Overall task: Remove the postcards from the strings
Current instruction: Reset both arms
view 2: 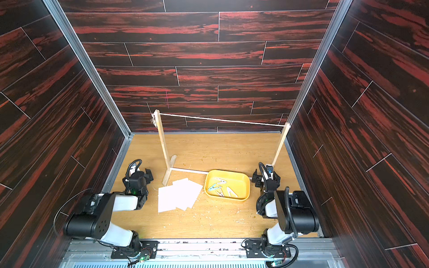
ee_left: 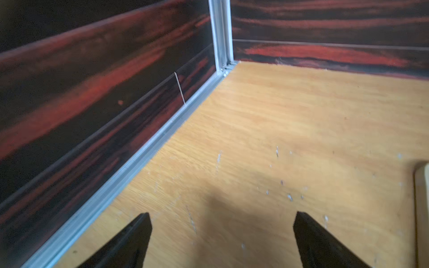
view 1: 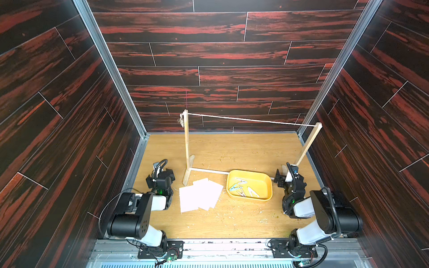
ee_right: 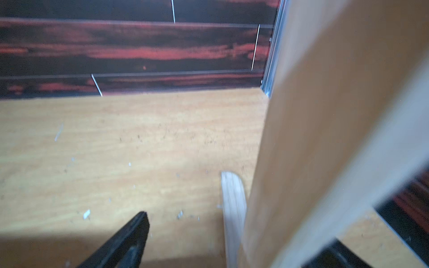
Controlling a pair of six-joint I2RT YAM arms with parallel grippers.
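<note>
Nearest in, the left gripper (ee_left: 222, 214) is hanging low over the table (view 1: 232, 148), jaws spread wide and gripping nothing. The right gripper (view 1: 286, 177) is matching it, wide and empty. It is crowding the foot of the right upright (view 1: 310, 143), which is hiding one finger in the wrist view.

Between the arms the postcards (view 1: 199, 197) are lying flat in a fanned, overlapping pile, long edges pointing roughly away from the robot. They are sitting just inward of the left gripper, so the left arm is the nearer one.

Beside them the yellow tray (view 1: 229, 184) is holding the clothespins (view 1: 240, 189). Just behind, the base rod (view 1: 209, 171) is joining the left upright (view 1: 186, 139), whose foot is bordering the pile.

Up top, the string (view 1: 250, 120) is running side to side, completely bare. Nothing seems to be waiting there, and the job is looking not yet started.
</note>
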